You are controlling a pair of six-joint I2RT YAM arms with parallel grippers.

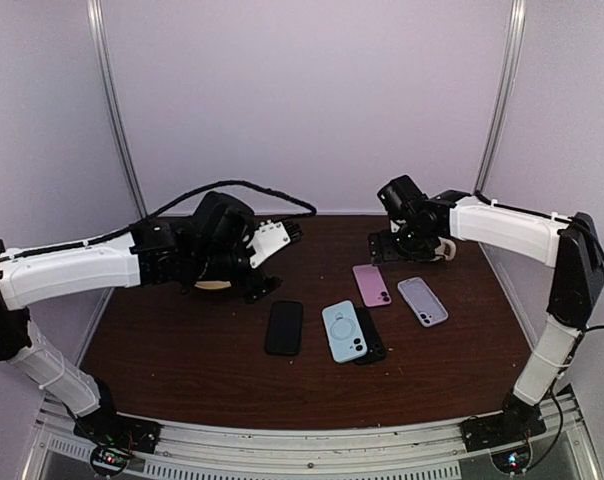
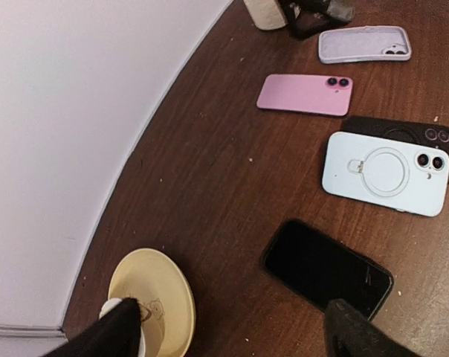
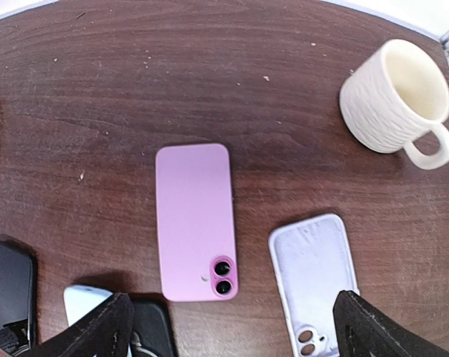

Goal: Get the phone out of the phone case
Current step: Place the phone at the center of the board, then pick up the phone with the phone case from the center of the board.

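Looking down from the top camera, I have a dark brown wood-grain bench [image 1: 182, 345] boxed in by pale lilac walls [image 1: 312, 100] with metal rails [image 1: 110, 110] in the back corners; crumbs dot the wood.

The pink phone [image 3: 195, 222] lies back up near mid-bench, out of any cover, matte with twin lenses at one corner. Just beside it, not touching, the lilac case [image 3: 311, 271] lies empty, hollow side up, with its lens cut-out showing.

Nearer me, a blue case [image 2: 386, 173] with a ring stand lies partly on a black item [image 2: 421, 137], and a black phone [image 2: 325, 268] lies screen up. A ribbed white mug [image 3: 388, 100] stands at the back right. A yellow plate [image 2: 156, 297] at the left bears a small drawing I cannot read.

My left tool [image 2: 233, 306] is spread wide and grips nothing. My right tool [image 3: 232, 305] is spread wide above the pink phone.
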